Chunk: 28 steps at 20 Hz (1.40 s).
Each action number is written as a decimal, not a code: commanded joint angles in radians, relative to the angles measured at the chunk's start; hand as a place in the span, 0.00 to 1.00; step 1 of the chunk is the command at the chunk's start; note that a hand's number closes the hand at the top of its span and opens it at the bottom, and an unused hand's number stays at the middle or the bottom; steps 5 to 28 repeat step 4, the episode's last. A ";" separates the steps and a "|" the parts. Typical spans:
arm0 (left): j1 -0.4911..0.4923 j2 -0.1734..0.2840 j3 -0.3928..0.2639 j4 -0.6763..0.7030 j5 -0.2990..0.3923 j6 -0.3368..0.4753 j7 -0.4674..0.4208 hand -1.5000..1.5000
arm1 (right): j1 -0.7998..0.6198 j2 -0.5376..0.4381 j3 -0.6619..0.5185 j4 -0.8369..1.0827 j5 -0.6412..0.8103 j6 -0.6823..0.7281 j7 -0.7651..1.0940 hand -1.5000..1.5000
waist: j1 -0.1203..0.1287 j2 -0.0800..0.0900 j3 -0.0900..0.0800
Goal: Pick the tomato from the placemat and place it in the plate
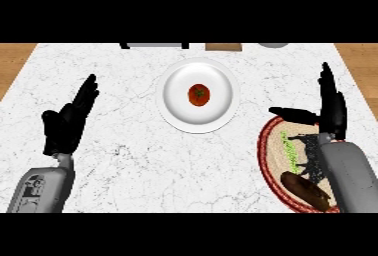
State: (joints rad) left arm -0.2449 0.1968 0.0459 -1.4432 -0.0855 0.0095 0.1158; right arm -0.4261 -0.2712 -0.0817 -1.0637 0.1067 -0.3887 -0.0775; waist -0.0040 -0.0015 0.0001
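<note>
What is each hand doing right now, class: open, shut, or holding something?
Left hand: open, fingers straight, holding nothing.
Right hand: open, fingers straight, holding nothing; the tomato lies in the plate.

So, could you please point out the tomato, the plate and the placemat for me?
tomato (198, 94), head view, its red middle.
plate (177, 107), head view, bare white rim left of the tomato.
placemat (266, 145), head view, its red left border.

We are seeing a red tomato (198, 94) with a green top showing against a plain white plate (177, 107). The desk (148, 160) is showing white marble with thin grey veins. The placemat (275, 145) is wearing a red rim around beige weave, with green lettering and a black animal figure.
</note>
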 commanded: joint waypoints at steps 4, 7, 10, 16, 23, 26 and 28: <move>0.024 -0.027 -0.008 0.009 -0.029 0.002 -0.036 0.50 | -0.061 -0.076 -0.112 0.169 -0.057 0.114 -0.103 0.00 | 0.010 0.003 0.000; 0.024 -0.027 -0.008 0.009 -0.029 0.002 -0.036 0.50 | -0.061 -0.076 -0.112 0.169 -0.057 0.114 -0.103 0.00 | 0.010 0.003 0.000; 0.024 -0.027 -0.008 0.009 -0.029 0.002 -0.036 0.50 | -0.061 -0.076 -0.112 0.169 -0.057 0.114 -0.103 0.00 | 0.010 0.003 0.000; 0.024 -0.027 -0.008 0.009 -0.029 0.002 -0.036 0.50 | -0.061 -0.076 -0.112 0.169 -0.057 0.114 -0.103 0.00 | 0.010 0.003 0.000; 0.024 -0.027 -0.008 0.009 -0.029 0.002 -0.036 0.50 | -0.061 -0.076 -0.112 0.169 -0.057 0.114 -0.103 0.00 | 0.010 0.003 0.000; 0.024 -0.027 -0.008 0.009 -0.029 0.002 -0.036 0.50 | -0.061 -0.076 -0.112 0.169 -0.057 0.114 -0.103 0.00 | 0.010 0.003 0.000; 0.024 -0.027 -0.008 0.009 -0.029 0.002 -0.036 0.50 | -0.061 -0.076 -0.112 0.169 -0.057 0.114 -0.103 0.00 | 0.010 0.003 0.000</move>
